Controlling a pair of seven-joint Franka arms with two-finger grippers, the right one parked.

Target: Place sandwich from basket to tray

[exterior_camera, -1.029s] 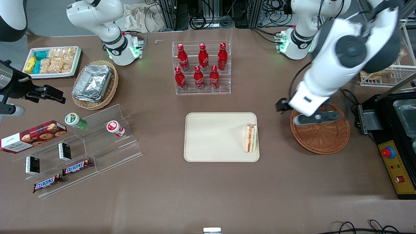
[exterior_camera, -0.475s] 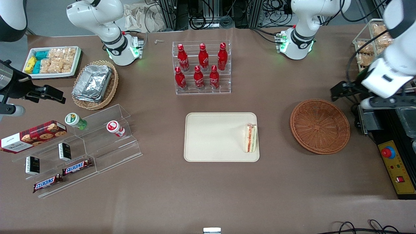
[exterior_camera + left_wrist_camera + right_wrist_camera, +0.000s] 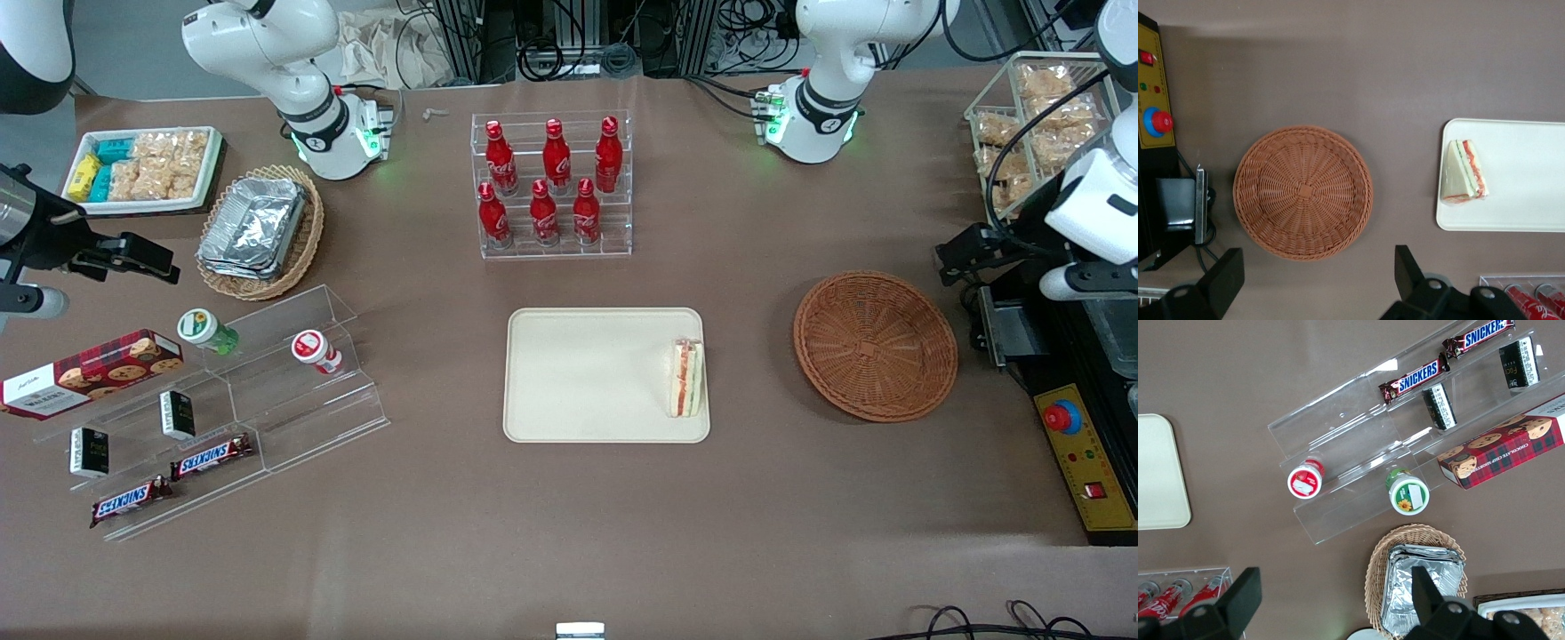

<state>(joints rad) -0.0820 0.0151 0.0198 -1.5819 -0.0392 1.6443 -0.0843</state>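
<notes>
Front view: sandwich point(image 3: 686, 379) resting on the tray point(image 3: 578, 373), basket point(image 3: 876, 345) holding nothing.
Nearest the camera, the sandwich lies on its side at the tray's 3 o'clock edge. The basket sits apart toward the working arm's end. Farther up, at the basket's 2 o'clock, the gripper point(image 3: 1318, 277) hangs released, fingers point(image 3: 1228, 273) spread wide, gripping nothing.

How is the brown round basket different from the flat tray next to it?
The basket is round, reddish-brown and woven; the tray is rectangular, cream and smooth. The basket holds nothing; the tray carries the sandwich by its edge nearest the basket. Both lie flat on the table. The claw, open, hangs high above, toward the working arm's end.
</notes>
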